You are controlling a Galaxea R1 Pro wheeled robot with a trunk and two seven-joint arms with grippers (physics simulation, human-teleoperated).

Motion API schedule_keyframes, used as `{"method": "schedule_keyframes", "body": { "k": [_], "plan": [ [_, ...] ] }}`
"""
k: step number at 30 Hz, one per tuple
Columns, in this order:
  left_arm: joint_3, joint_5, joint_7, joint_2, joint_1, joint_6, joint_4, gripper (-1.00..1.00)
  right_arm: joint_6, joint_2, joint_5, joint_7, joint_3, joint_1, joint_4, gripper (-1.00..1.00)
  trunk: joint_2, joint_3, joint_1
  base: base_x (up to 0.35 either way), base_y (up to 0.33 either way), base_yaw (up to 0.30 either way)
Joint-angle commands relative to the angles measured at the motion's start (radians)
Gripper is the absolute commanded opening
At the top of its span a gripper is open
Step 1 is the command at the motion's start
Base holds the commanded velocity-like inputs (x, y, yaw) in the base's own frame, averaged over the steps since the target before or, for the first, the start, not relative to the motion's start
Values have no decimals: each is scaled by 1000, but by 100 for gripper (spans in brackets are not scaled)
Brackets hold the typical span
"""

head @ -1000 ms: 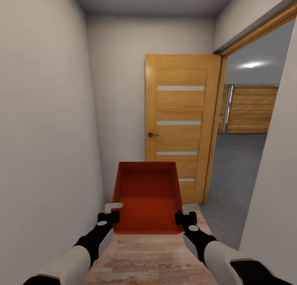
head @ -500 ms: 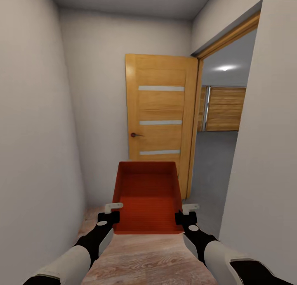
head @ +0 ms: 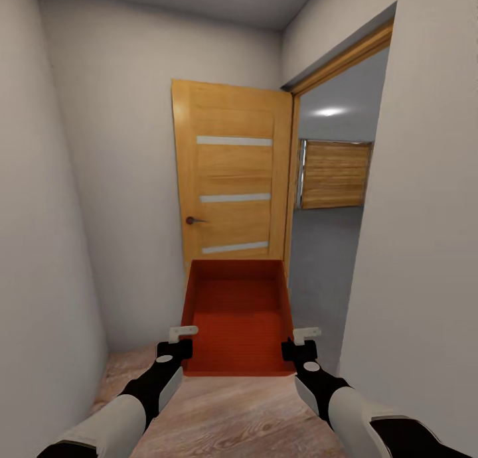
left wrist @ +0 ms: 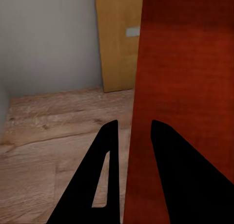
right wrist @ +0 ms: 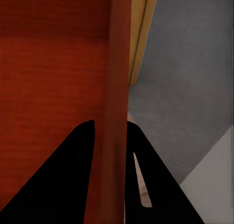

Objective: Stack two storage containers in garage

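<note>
Both grippers, L (head: 174, 344) & R (head: 299, 346), clamp container (head: 237, 318) walls.

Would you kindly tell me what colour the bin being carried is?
The bin is orange-red, plain-walled; clearest in the head view.

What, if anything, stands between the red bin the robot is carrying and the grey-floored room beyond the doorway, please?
Nothing visible blocks the opening. The bin is held in front of the open wooden door; the doorway lies to its right, between the door's edge and the white wall.
</note>
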Motion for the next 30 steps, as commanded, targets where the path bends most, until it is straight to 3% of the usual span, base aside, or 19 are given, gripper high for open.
{"method": "schedule_keyframes", "body": {
  "k": [1,30],
  "plan": [
    [19,-7,20,22,-1,-69,-5,-100,-3,-8,-3,-9,-33,-1,3,-100,-1,-1,1,238,227,-284],
    [18,-8,20,22,-1,-69,-5,-100,-3,-8,-3,-9,-33,0,3,-100,-1,-1,1,248,228,-284]
  ]
}}
